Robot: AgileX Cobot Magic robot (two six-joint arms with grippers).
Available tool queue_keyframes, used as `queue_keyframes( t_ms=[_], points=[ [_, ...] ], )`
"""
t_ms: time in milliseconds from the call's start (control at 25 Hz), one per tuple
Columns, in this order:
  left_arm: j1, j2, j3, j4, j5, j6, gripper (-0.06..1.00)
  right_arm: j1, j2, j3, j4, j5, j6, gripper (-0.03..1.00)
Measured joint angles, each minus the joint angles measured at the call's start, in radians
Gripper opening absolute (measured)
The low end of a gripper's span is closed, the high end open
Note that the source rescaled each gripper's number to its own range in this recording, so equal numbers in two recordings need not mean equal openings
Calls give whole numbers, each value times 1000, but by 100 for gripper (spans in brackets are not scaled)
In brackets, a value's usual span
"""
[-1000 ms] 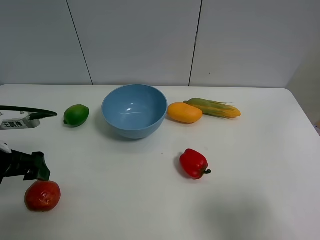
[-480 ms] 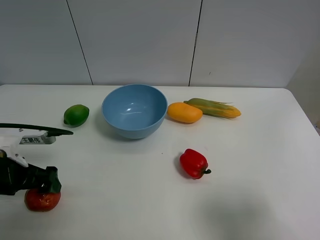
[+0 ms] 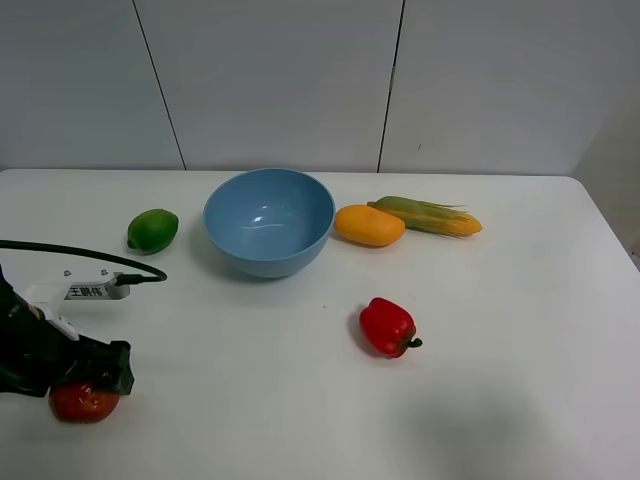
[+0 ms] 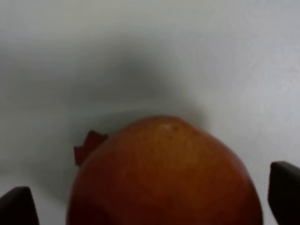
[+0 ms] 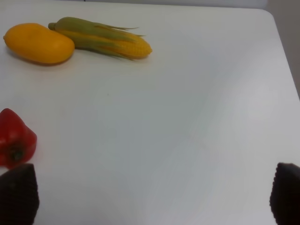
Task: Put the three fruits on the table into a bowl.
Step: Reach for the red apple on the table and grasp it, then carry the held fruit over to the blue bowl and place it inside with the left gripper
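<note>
my left gripper [image 4: 151, 197] straddles the apple [image 4: 161, 164], fingers apart, one each side, neither touching; close straight in.

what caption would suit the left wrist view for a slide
Open jaws flank the red fruit on the white table, a narrow gap on each side, not yet gripping.

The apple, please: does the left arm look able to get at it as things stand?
Probably yes. The left gripper sits right over the apple, with its open fingers either side of it in the wrist view, and nothing else lies near.
</note>
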Motion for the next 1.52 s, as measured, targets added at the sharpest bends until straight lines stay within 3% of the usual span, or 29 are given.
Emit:
queue_keyframes(
  t_ms=[160,240,360,400,720,840,1240,1520],
  points=[
    [0,0,1,0,-7,0,96,0,0,0,0,0,0,100],
    [0,0,1,0,-7,0,74,0,0,0,0,0,0,100],
    [0,0,1,-3,0,0,22,0,0,0,0,0,0,100],
    [0,0,1,-7,0,0,17,0,0,0,0,0,0,100],
    [0,0,-5,-15,10,-31,17,0,0,0,0,0,0,100],
    [0,-9,-73,-15,47,-31,17,0,0,0,0,0,0,100],
    [-9,-41,-560,-10,169,-23,17,0,0,0,0,0,0,100],
    [-150,144,-791,2,193,1,17,0,0,0,0,0,0,100]
  ],
)
